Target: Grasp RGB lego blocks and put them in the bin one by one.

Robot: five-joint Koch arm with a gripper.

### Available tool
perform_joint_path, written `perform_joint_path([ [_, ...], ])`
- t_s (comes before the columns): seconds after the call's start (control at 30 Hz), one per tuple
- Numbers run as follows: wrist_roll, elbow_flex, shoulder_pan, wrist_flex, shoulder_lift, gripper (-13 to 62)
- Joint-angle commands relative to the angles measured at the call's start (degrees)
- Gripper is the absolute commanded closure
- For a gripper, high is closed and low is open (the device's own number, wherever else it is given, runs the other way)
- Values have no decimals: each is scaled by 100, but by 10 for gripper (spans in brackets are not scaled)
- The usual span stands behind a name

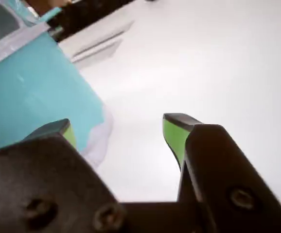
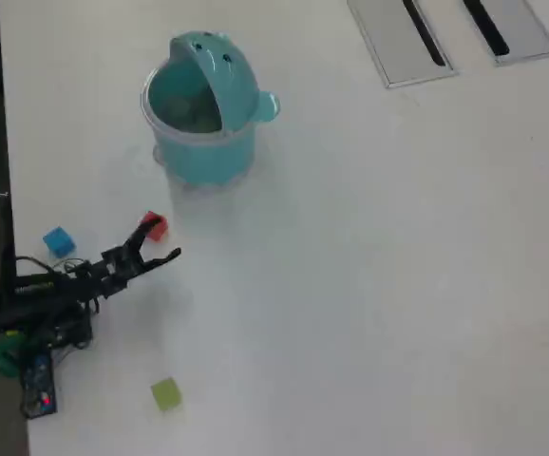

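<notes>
Red block (image 2: 154,226) sat just beside the part-open, empty gripper (image 2: 156,247), so the approach was on; closing around it looked next, then the bin (image 2: 198,157).

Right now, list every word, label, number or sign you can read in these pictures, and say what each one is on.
None can be read.
Bin: its lid carries only dot eyes, no lettering.
Red block, blue block, yellow-green block: plain faces.
Gripper: green pads, no markings.
Table: blank.
</notes>
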Motion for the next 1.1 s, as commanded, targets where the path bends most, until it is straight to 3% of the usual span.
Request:
perform_joint_path([
  [0.0, -193, -606, -237, -343, 387, 153],
  [0.4, -501, -1731, -1723, 149, 378, 154],
  [0.57, -1424, -2004, -2180, 369, 360, 153],
  [0.73, -2180, -3050, -2900, 3287, 343, 156],
  [1.07, -2962, -3296, -3032, 4772, -185, 163],
])
